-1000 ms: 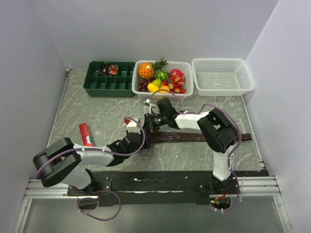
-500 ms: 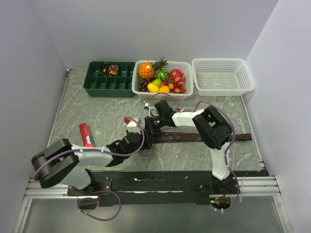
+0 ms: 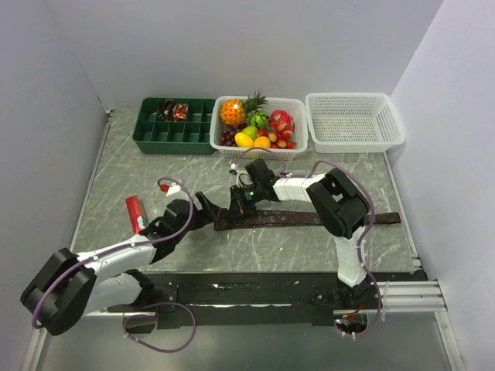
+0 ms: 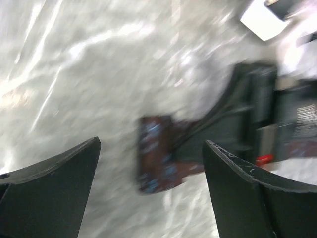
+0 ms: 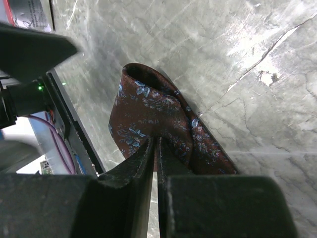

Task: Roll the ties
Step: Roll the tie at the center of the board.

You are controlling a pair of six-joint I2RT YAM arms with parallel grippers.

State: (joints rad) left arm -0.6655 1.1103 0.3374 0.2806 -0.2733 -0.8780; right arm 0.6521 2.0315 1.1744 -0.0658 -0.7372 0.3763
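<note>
A long dark brown tie (image 3: 309,219) with small blue flowers lies flat across the table. Its left end is folded over. My right gripper (image 3: 234,205) is shut on that folded end, and the right wrist view shows its fingers (image 5: 148,163) pinched on the fold of the tie (image 5: 148,111). My left gripper (image 3: 207,209) is open and empty just left of the tie's end. The left wrist view is blurred and shows the tie's end (image 4: 156,158) ahead between my open fingers (image 4: 64,173). Rolled ties (image 3: 172,110) sit in the green tray (image 3: 155,139).
A red packet (image 3: 137,214) lies on the table at the left. A white basket (image 3: 224,143) full of toy fruit stands at the back middle. An empty white basket (image 3: 354,139) stands at the back right. Walls close in both sides.
My left gripper has drawn back to the left, off the tie's end, and its arm has swung left. My right gripper has stayed on the folded end.
</note>
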